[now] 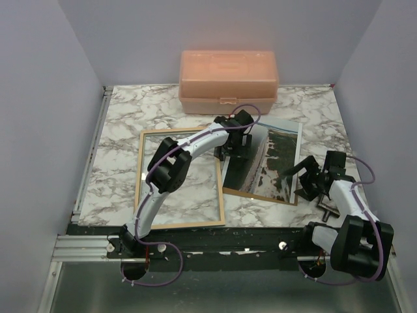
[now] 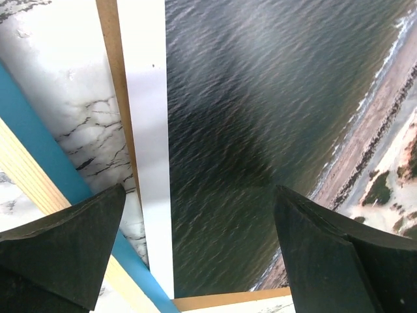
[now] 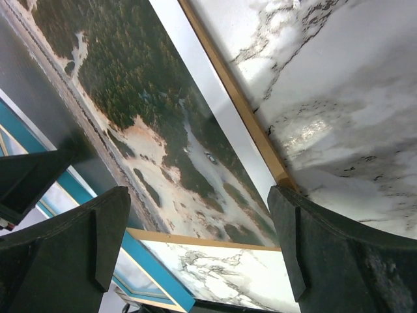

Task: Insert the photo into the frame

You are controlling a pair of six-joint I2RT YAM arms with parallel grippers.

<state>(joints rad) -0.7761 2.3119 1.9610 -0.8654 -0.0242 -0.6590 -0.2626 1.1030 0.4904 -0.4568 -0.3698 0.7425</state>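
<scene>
The photo (image 1: 273, 163), a dark sea-and-beach print with a white border, lies face up at centre right on a brown backing board (image 2: 114, 78). Its left edge overlaps the right rim of the frame (image 1: 141, 176), which lies flat to its left, light wood side up, with a blue edge (image 2: 39, 143) showing. My left gripper (image 1: 238, 140) hovers open over the photo's (image 2: 247, 130) upper left part, nothing between its fingers (image 2: 65, 241). My right gripper (image 1: 306, 176) stands open at the photo's (image 3: 150, 130) lower right corner, above the board's edge (image 3: 234, 111), holding nothing.
A pink plastic box (image 1: 228, 75) with a lid stands at the back of the marble table (image 1: 124, 117). Plain walls close in the left, right and back. A metal rail (image 1: 91, 147) runs along the table's left edge.
</scene>
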